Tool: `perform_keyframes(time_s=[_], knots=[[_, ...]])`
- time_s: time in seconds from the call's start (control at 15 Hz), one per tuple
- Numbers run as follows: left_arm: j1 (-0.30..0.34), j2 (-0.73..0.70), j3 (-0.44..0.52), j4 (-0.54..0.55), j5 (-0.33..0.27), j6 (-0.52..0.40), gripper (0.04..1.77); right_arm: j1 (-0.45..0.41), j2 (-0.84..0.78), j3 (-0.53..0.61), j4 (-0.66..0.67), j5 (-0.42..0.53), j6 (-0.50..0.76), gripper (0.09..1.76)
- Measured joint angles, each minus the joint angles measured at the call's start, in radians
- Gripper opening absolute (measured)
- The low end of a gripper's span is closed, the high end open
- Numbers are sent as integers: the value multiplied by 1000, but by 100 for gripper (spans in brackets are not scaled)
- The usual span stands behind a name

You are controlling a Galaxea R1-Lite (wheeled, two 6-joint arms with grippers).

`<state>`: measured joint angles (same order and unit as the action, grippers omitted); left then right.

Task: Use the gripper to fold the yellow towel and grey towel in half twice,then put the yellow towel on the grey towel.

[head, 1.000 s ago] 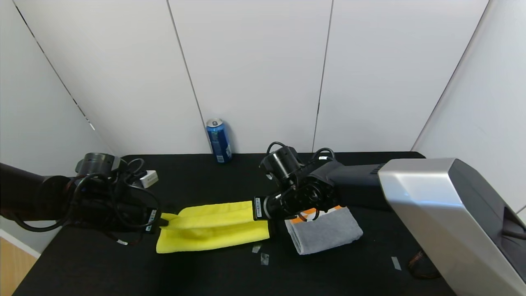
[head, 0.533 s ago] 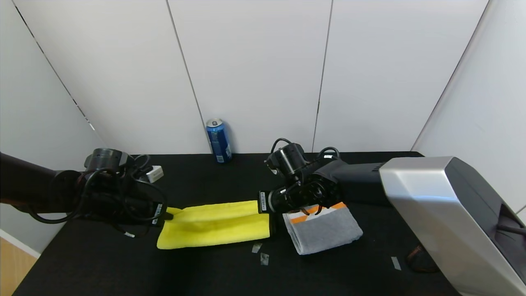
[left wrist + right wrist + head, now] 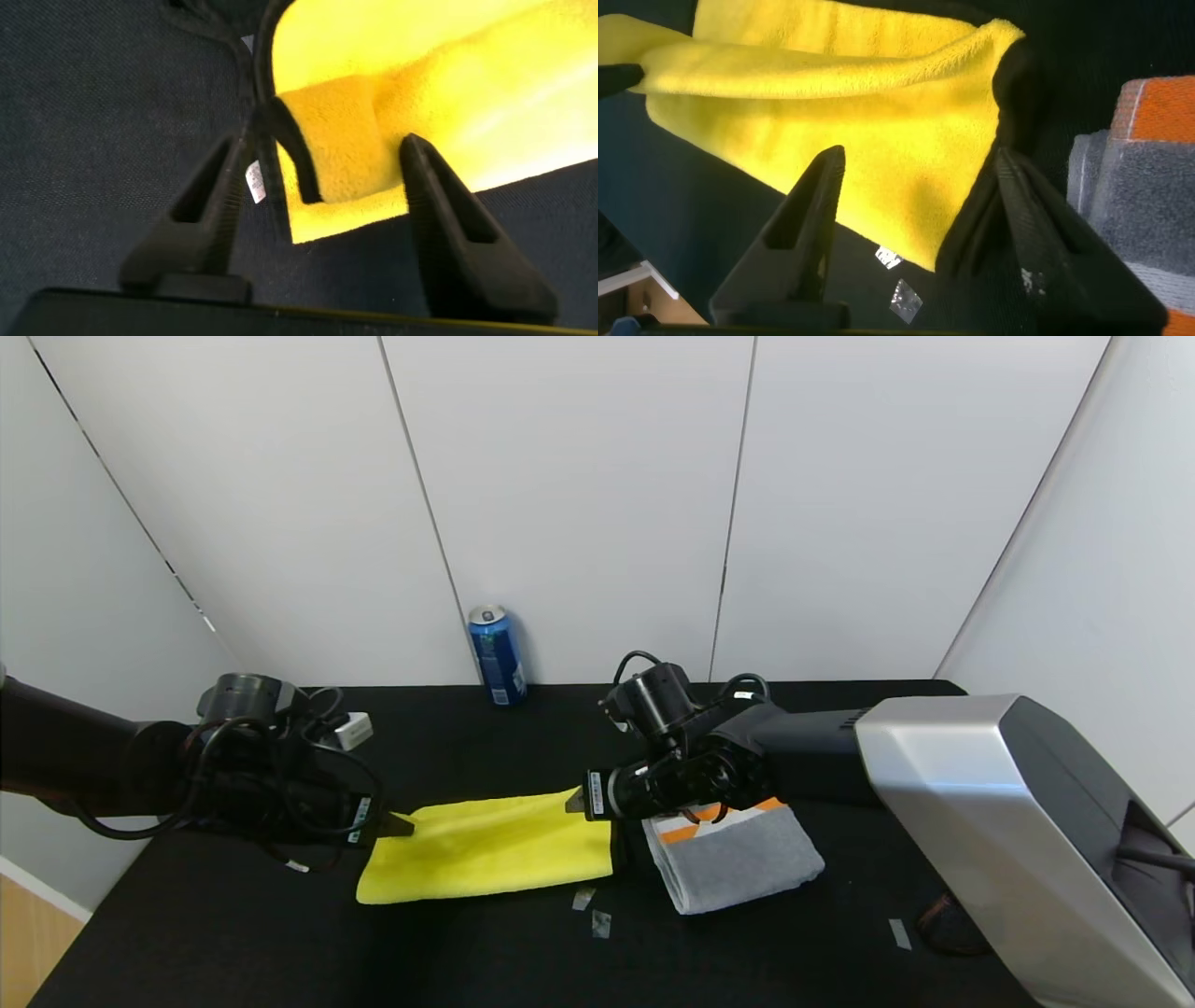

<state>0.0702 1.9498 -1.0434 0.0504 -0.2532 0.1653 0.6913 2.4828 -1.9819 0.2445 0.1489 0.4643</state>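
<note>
The yellow towel (image 3: 485,847) lies folded flat as a long strip on the black table (image 3: 280,943), left of centre. My left gripper (image 3: 397,824) is open at the strip's left end; in the left wrist view (image 3: 322,147) a curled towel corner (image 3: 327,140) with dark trim lies between the spread fingers, not pinched. My right gripper (image 3: 574,800) is open at the strip's far right corner; in the right wrist view (image 3: 920,157) the yellow towel (image 3: 878,103) lies under its spread fingers. The grey towel (image 3: 742,861) lies folded to the right, its orange band (image 3: 714,823) towards the right arm, and shows in the right wrist view (image 3: 1148,187).
A blue can (image 3: 497,656) stands at the back wall. A small white box (image 3: 355,730) is fixed to the left arm. Bits of tape (image 3: 602,923) lie in front of the towels, another (image 3: 899,933) at the right. My silver right arm housing (image 3: 1008,821) covers the right side.
Both grippers carried the yellow towel's edge towards the back, then opened and let it go. The raised fold has settled flat. The grey towel has not moved.
</note>
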Motion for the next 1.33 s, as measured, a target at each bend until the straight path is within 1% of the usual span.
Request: perform_keyframes(time_s=[0.2, 0.4, 0.8, 0.87, 1.0, 1.07, 1.13, 1.33], knots=[[11, -13, -4, 0, 1, 0, 133, -1, -9, 0, -15, 0, -1, 137], [25, -46, -4, 0, 0, 0, 145, 0, -21, 1, -15, 0, -1, 147], [25, -47, -4, 0, 0, 0, 145, 0, -21, 1, -15, 0, -2, 148], [36, -108, -2, 0, 0, -1, 159, 1, -37, 3, -7, -3, -2, 157], [35, -109, -2, 0, 0, -1, 159, 1, -37, 3, -7, -3, -2, 158], [39, -125, 24, 3, -3, -9, 163, 2, -42, 7, -6, -6, -2, 161], [48, -133, 55, 4, -14, -14, 165, 0, -69, 89, -3, -13, 0, 165], [62, -139, 94, 2, -19, -16, 167, -4, -82, 136, -7, -13, 3, 167]])
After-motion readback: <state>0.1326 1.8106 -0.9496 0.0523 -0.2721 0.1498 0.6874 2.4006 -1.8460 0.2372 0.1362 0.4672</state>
